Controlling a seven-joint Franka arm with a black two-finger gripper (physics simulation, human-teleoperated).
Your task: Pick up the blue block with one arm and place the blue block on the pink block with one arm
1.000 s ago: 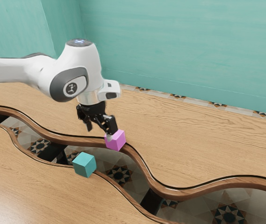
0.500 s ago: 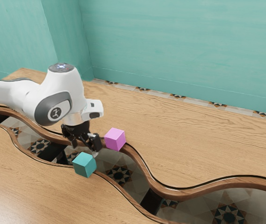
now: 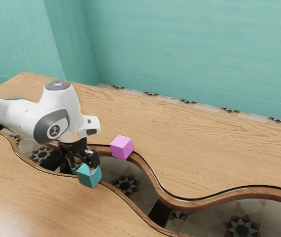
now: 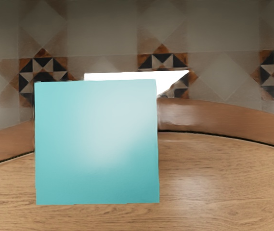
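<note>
My gripper [image 3: 85, 162]: fingers spread, just above the blue block [image 3: 89, 176].
Blue block: at the near tabletop's wavy edge.
Pink block [image 3: 121, 146]: on the far tabletop's wavy edge.

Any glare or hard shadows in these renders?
Wrist view: blown-out white patch just behind the blue block, and a soft sheen on that block's face. Exterior view: even light, no hard shadow beside the pink block.
</note>
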